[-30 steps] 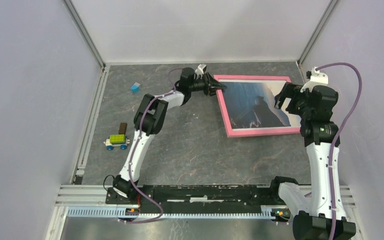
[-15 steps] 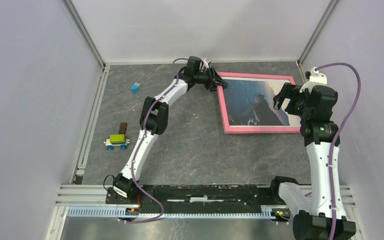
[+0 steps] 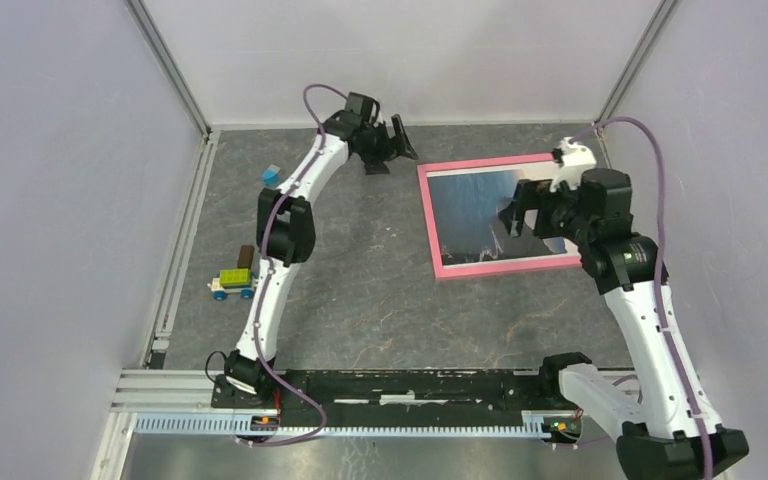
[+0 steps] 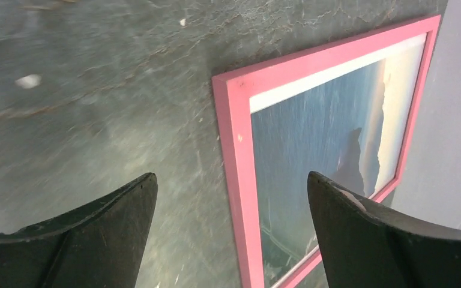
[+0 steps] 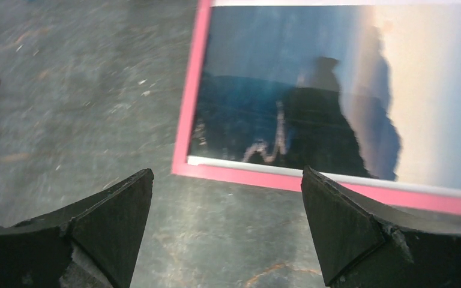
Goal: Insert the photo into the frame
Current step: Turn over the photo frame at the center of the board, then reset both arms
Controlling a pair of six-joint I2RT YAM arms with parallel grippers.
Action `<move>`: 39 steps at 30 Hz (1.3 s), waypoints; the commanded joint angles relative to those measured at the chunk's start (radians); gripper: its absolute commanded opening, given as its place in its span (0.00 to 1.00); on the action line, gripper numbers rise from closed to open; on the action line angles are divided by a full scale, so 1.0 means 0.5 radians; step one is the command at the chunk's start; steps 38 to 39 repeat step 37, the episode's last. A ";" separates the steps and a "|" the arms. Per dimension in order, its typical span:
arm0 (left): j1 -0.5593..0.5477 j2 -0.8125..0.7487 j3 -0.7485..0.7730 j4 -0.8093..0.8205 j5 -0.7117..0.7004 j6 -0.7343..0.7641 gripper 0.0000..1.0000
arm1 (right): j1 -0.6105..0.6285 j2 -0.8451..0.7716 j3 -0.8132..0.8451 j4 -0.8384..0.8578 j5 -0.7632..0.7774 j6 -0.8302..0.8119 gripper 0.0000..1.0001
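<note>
The frame [image 3: 500,266], with a narrow salmon-pink rim, lies flat on the grey table at the right back. The photo [image 3: 465,215], blue sky and a dark mountain, lies inside it face up. My left gripper [image 3: 392,148] stands open just left of the frame's far left corner, apart from it and holding nothing. In the left wrist view the pink rim [image 4: 234,156] and the photo [image 4: 312,138] run between the spread fingers of that gripper [image 4: 231,175]. My right gripper [image 3: 522,210] hovers open over the photo. In its wrist view the frame [image 5: 186,120] and photo [image 5: 288,78] lie beyond the empty gripper [image 5: 226,170].
A small toy car [image 3: 233,283] with a green block and a brown block [image 3: 246,256] sit at the left. A blue cube [image 3: 271,175] lies further back on the left. The right wall [image 4: 456,120] stands close to the frame's far side.
My left gripper opened, came off the frame's far left corner and drew back to the left. The frame slid left and turned a little. My right gripper moved left over the photo.
</note>
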 commanded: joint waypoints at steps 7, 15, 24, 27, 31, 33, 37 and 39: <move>-0.130 -1.798 -1.157 0.090 -0.455 0.476 1.00 | 0.587 -0.139 0.213 -0.044 0.130 -0.080 0.98; -0.236 -3.071 -1.655 0.146 -0.439 0.425 1.00 | 0.584 -0.461 0.449 -0.021 0.167 -0.151 0.98; -0.235 -3.841 -1.676 -0.017 -0.520 0.430 1.00 | 0.583 -0.660 0.611 -0.029 0.293 -0.087 0.98; -0.236 -4.004 -1.720 -0.025 -0.522 0.427 1.00 | 0.586 -0.733 0.620 0.031 0.295 -0.073 0.98; -0.235 -4.154 -1.826 -0.046 -0.586 0.403 1.00 | 0.584 -0.845 0.566 0.127 0.329 -0.089 0.98; -0.235 -4.227 -1.909 0.000 -0.622 0.385 1.00 | 0.583 -0.896 0.510 0.170 0.355 -0.092 0.98; -0.235 -4.290 -2.001 0.055 -0.658 0.369 1.00 | 0.584 -0.942 0.412 0.190 0.381 -0.094 0.98; -0.235 -4.290 -2.001 0.055 -0.658 0.369 1.00 | 0.584 -0.942 0.412 0.190 0.381 -0.094 0.98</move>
